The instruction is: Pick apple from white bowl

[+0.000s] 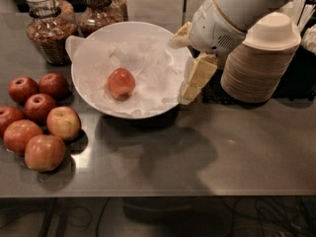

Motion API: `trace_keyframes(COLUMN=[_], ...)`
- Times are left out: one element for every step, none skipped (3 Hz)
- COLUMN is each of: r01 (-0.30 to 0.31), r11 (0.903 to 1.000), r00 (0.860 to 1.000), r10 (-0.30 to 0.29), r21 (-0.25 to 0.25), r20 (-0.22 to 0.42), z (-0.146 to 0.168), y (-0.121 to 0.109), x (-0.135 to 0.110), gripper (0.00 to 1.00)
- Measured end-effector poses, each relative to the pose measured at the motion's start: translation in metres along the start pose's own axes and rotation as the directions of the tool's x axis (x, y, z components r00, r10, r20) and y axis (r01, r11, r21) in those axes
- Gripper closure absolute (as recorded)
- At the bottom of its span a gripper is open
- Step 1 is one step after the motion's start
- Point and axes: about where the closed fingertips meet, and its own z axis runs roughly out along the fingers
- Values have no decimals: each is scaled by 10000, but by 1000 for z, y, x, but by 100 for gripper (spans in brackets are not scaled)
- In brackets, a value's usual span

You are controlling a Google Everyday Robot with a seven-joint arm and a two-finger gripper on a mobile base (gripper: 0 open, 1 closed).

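Nearest to the camera is the grey metal table [237, 152]. It carries a dark shadow below the gripper and a little to its left. Far to the left of the gripper and lower in the view, seven loose red apples [39, 117] lie in a cluster on the table (one of them, the yellow-sided apple [63, 123], is paler than the others).

The cream two-finger gripper [177, 72] hangs at the right edge of the wide shallow white bowl [133, 115]. Its long lower finger [197, 78] points down and left over the bowl's rim. The fingers stand apart and nothing is between them. The light orange-red round apple [121, 82] lies to the left of the gripper, well apart from it, near the middle of the bowl on the crumpled white paper liner [153, 68].

The white rounded arm housing [232, 14] rises up and to the right from the gripper. Just to the right of the gripper stands the stack of beige disposable bowls [261, 63]. Farther back, to the left of the gripper and behind the bowl, are two glass jars [47, 31] with brown contents.
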Motion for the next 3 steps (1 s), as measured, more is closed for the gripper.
trace_keyframes(r01=[200, -82, -324], r11=[9998, 9997, 9989], r00=[9998, 9993, 9986], r10=[-200, 91, 338], r21=[1, 244, 338], r20=[51, -357, -417], z=[20, -12, -21], y=[-17, -8, -5], x=[-7, 12, 19], gripper=[16, 18, 28])
